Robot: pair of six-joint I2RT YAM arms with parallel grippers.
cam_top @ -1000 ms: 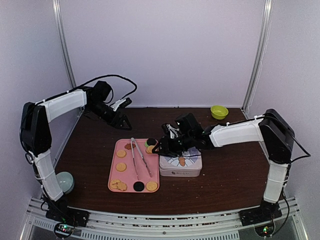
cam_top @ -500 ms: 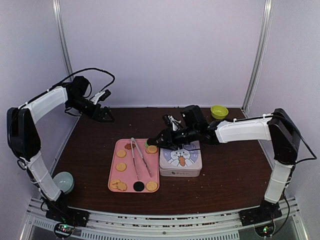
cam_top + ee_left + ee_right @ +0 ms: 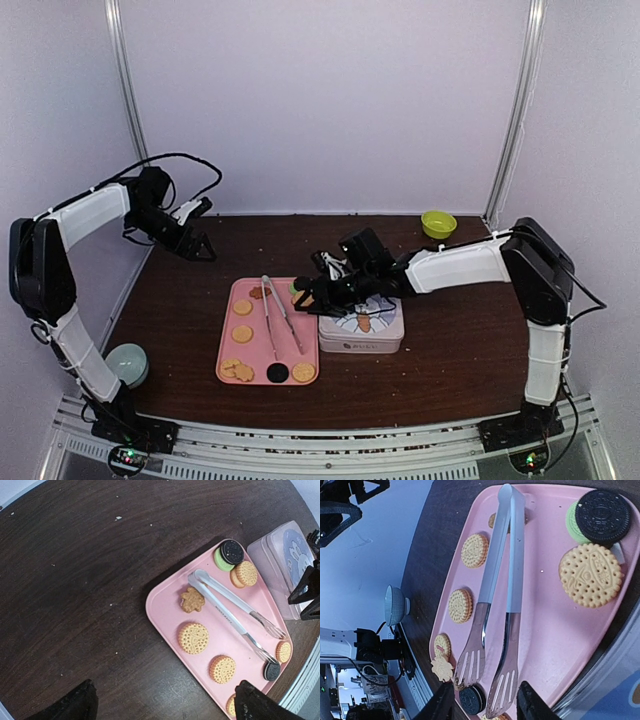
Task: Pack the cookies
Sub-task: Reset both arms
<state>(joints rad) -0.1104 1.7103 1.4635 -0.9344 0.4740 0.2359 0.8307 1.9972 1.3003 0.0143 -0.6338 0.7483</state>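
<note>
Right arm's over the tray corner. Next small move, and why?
Probably lower the right gripper onto the golden round cookie and close on it. Its jaws stand apart and empty above the pink tray's corner next to the tin, where that cookie lies flat beside the black cookie. The left gripper is open and far off, so it is no help here.

We see two arms of one build: the left arm (image 3: 95,210) stands left of the pink tray (image 3: 228,322), the right arm (image 3: 470,265) right of it. Each has white covers on its long links and black housings at the joints. A black cable (image 3: 185,158) loops above the left arm, behind the tray. A thinner cable (image 3: 592,290) hangs by the right arm's elbow. The left gripper (image 3: 165,703) and right gripper (image 3: 485,703) are black, with wedge-shaped fingers (image 3: 75,705). The bases (image 3: 125,458), nearer than the tray, carry small green lights.
</note>
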